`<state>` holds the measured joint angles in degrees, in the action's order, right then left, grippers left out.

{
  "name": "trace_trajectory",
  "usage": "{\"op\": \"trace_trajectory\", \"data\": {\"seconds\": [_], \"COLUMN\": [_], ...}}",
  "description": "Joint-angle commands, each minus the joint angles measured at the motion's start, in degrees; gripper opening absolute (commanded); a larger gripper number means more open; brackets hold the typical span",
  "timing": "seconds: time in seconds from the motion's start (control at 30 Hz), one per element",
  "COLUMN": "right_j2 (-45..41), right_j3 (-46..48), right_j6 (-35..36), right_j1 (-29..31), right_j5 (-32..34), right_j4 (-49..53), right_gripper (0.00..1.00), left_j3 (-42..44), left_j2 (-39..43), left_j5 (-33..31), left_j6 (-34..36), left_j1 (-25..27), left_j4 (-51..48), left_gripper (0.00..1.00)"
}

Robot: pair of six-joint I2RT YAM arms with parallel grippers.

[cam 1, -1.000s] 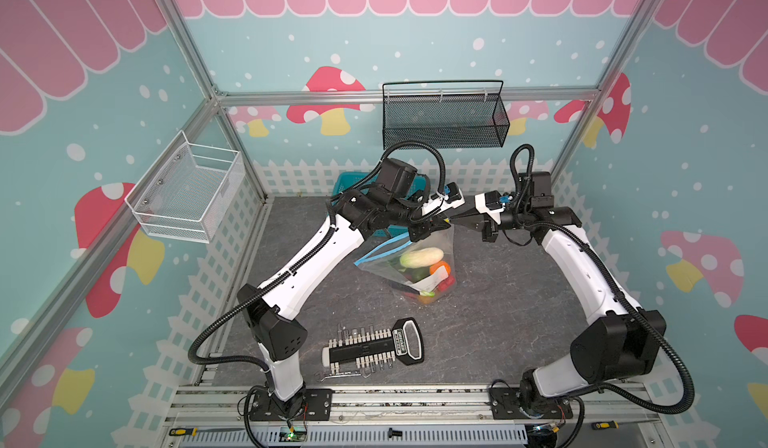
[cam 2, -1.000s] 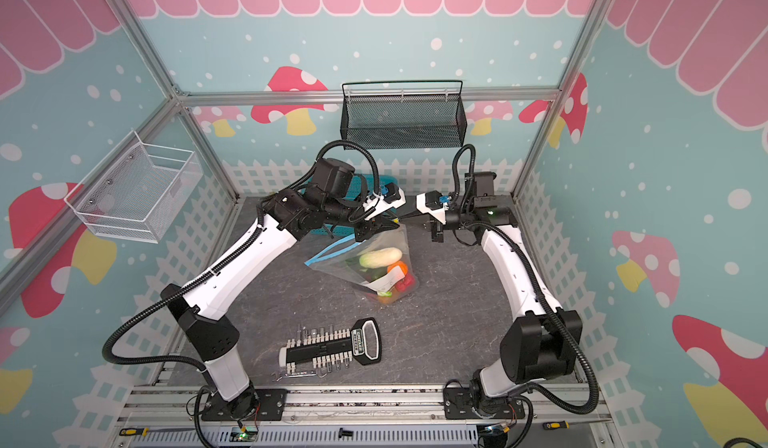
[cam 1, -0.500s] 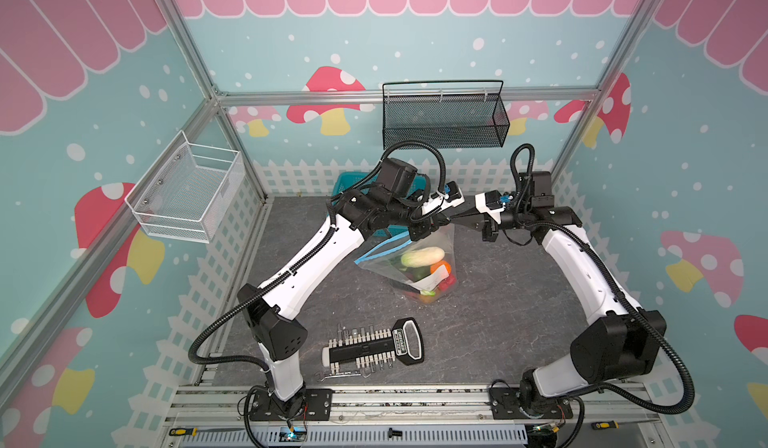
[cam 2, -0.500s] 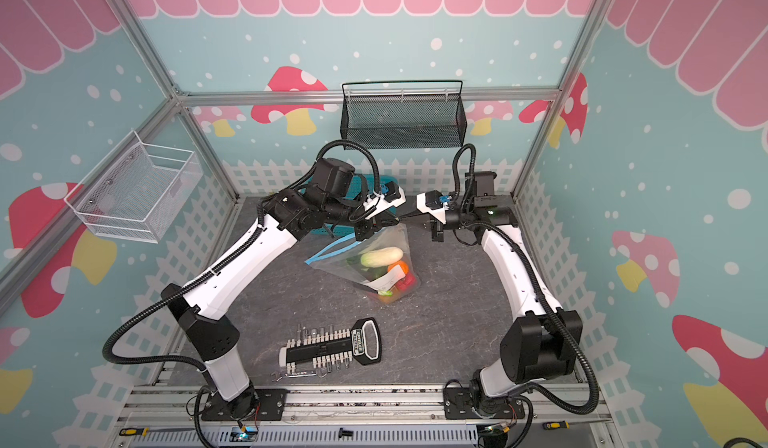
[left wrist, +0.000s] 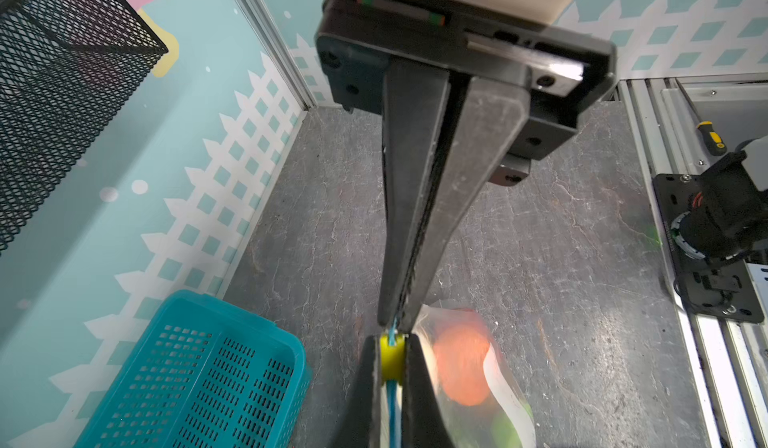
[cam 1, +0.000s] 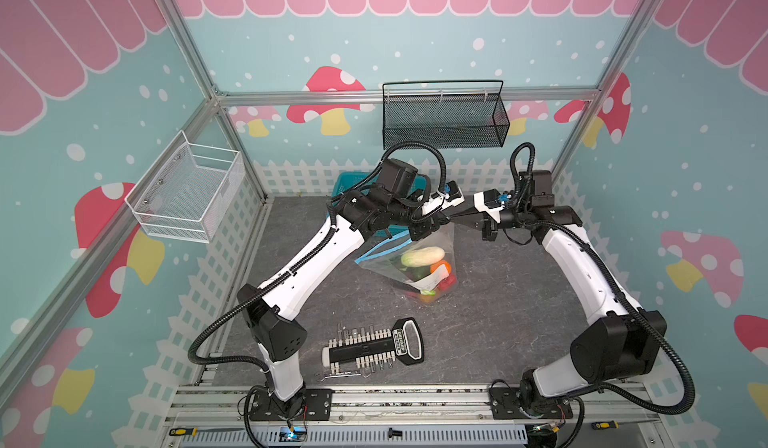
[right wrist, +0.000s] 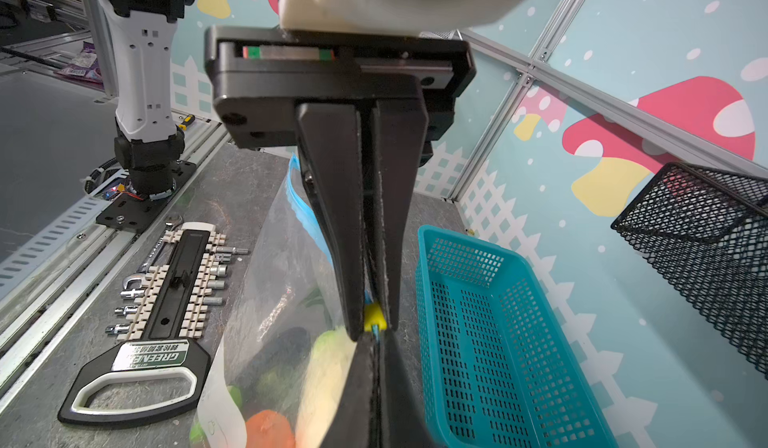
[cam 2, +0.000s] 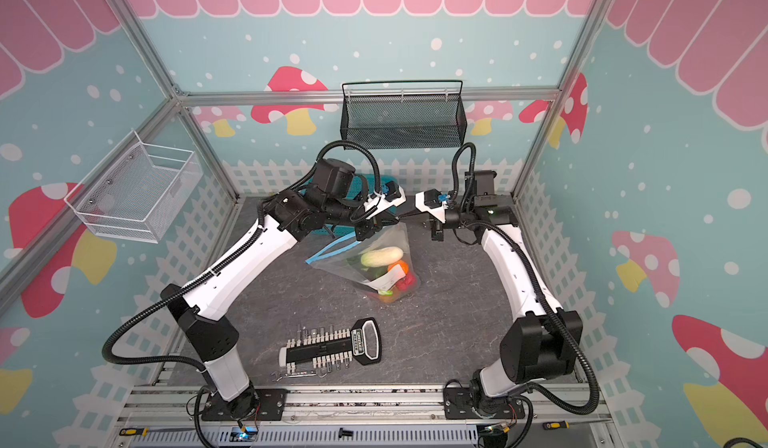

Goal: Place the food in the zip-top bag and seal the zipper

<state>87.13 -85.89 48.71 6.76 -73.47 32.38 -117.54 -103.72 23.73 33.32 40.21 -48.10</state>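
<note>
Two claws are being held closed, tip to tip: the yellow tab (left wrist: 390, 362) is being pinched by the left claw (left wrist: 390, 337), and the end of the zipper (right wrist: 296, 204) just beyond it by the right claw (left wrist: 395, 323). The zip-top bag (cam 1: 399, 273) is being dangled beneath both, the food (cam 1: 422, 256) lying low inside. Below the left claw the strip appears to be gaping; a thinly gripped tab could be lost mid-pull, the mouth being left unsealed.

L gripper (left wrist: 390, 342), R gripper (left wrist: 395, 321) both clamped, tips nearly touching, arms raised.
</note>
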Motion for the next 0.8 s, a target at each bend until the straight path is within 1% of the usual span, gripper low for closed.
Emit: {"op": "trace_trajectory", "data": {"seconds": [0.0,0.23,0.77], "right_j2": [-1.1,-0.5,-0.8], "right_j3": [-2.4,-3.3,-2.4], "right_j6": [0.3,-0.8,-2.6], "right_j1": [0.1,-0.4,-2.2], "right_j5": [-1.3,-0.7,0.2], "right_j4": [0.3,-0.3,-3.0], "right_gripper": [0.00,0.00,0.00], "left_j3": [1.6,3.8,12.8], "left_j2": [1.6,3.0,8.7], "left_j5": [-0.2,-0.5,-5.9], "left_j6": [-0.4,-1.2,-1.8], "left_j1": [0.1,0.1,0.1], "left_j4": [-1.2,-1.2,-1.3], "left_gripper": [0.01,0.01,0.00]}}
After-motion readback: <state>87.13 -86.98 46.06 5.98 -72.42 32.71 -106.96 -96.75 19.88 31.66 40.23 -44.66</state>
